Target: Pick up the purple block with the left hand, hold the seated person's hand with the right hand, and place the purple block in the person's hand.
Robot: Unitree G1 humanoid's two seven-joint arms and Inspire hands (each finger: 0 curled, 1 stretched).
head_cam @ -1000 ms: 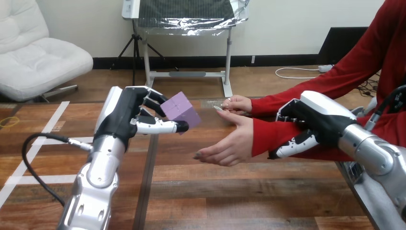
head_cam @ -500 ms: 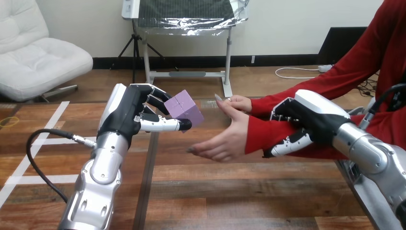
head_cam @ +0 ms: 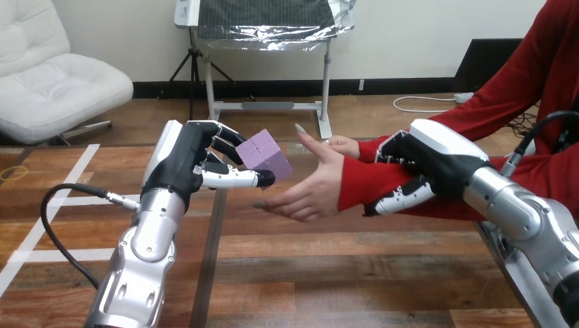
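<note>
We record the left hand (head_cam: 188, 160) raised above the table (head_cam: 307, 273). Its silver forearm rises from the bottom edge at the view's left. Its fingers (head_cam: 225, 142) and thumb are clamped on the purple block (head_cam: 265, 155): the fingers curl against the block's far left side, and the thumb lies straight along its lower near edge. The block is held clear of the table, tilted with one corner downward. It is just beside the person's hand (head_cam: 311, 188), with a narrow gap between them.

The right hand (head_cam: 437, 160) comes in from the lower right and is closed round the person's forearm (head_cam: 362, 183) in its red sleeve, just behind the wrist. Its fingers curl over the top and its thumb curls beneath. The person's hand reaches out past that grasp above the table, palm turned toward the block, fingers straight and slightly spread.

Items hidden or hard to make out:
- The tips of the left hand's fingers are hidden behind the block.
- The right hand's palm is covered by its own white shell, so we cannot tell how much of it touches the sleeve.
- A second hand of the person (head_cam: 341, 145) lies behind the first and is partly hidden by it. We cannot tell whether it rests on the table.
- The right arm is cut off at the right and bottom edges.
</note>
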